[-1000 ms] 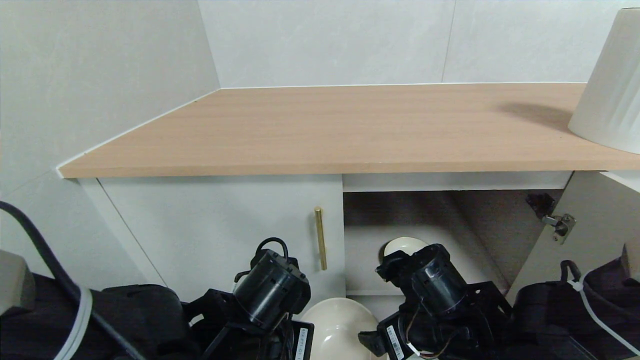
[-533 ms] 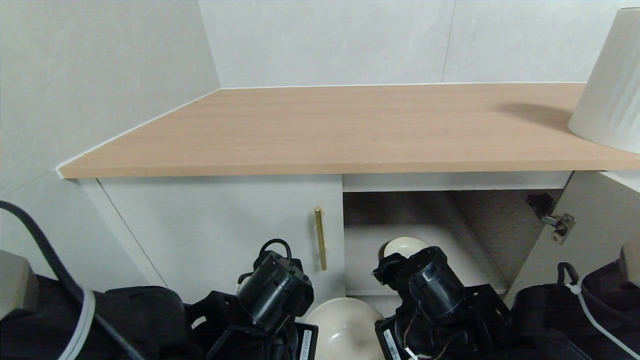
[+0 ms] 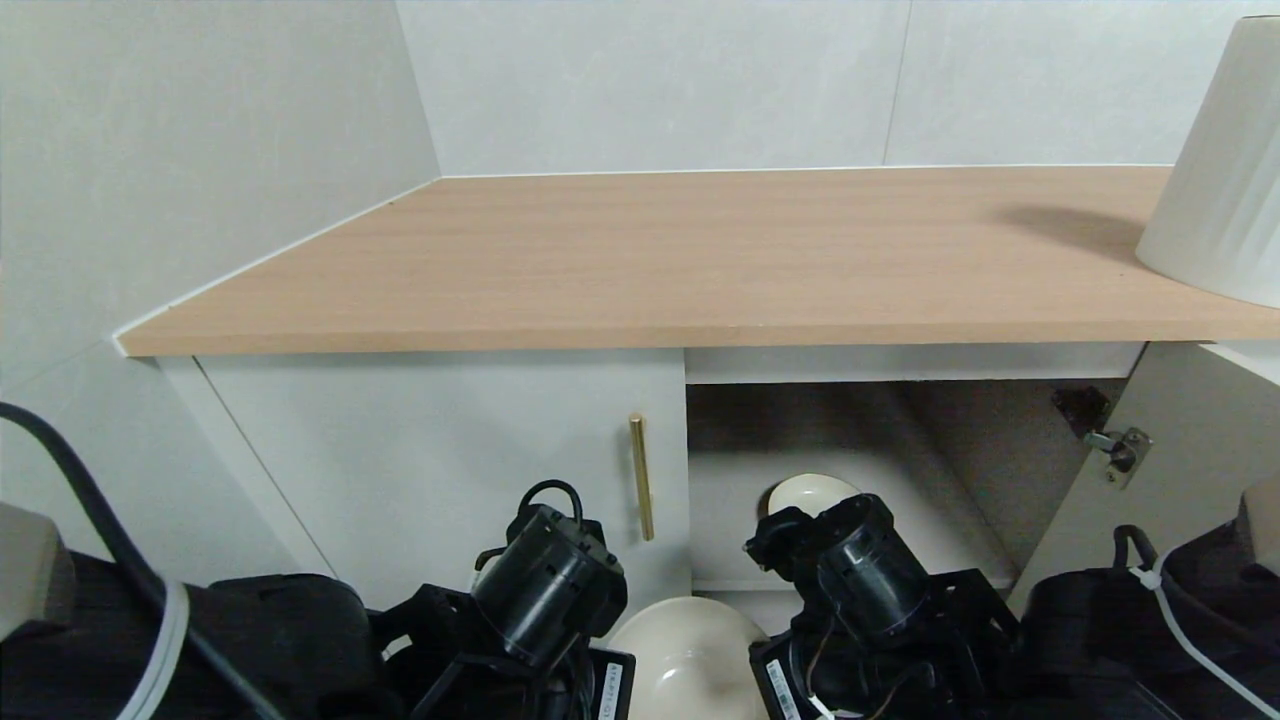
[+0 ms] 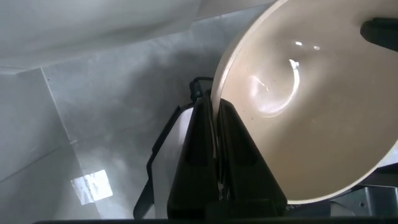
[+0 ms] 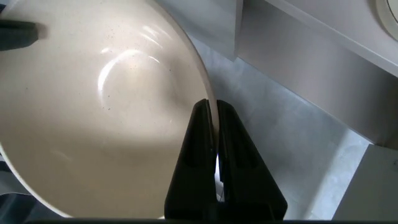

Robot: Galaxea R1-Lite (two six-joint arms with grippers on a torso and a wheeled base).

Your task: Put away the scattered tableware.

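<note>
Right now the cream bowl hangs low between the two arms, just in front of the cabinet opening. The left gripper pinches one side of its rim, fingers pressed together on the thin wall, and the right gripper pinches the opposite side the same way. A smaller pale dish already sits on the cabinet floor, a little way in.

To my eye the step is carrying the bowl inside. Doing it well means letting go with the left gripper and moving the right arm forward alone, so no second pinch twists or drags on the rim. I would hold the bowl level, steer clear of the closed left door and its brass handle, and set it down near the dish rather than onto it. Only then should the right fingers let go.
</note>
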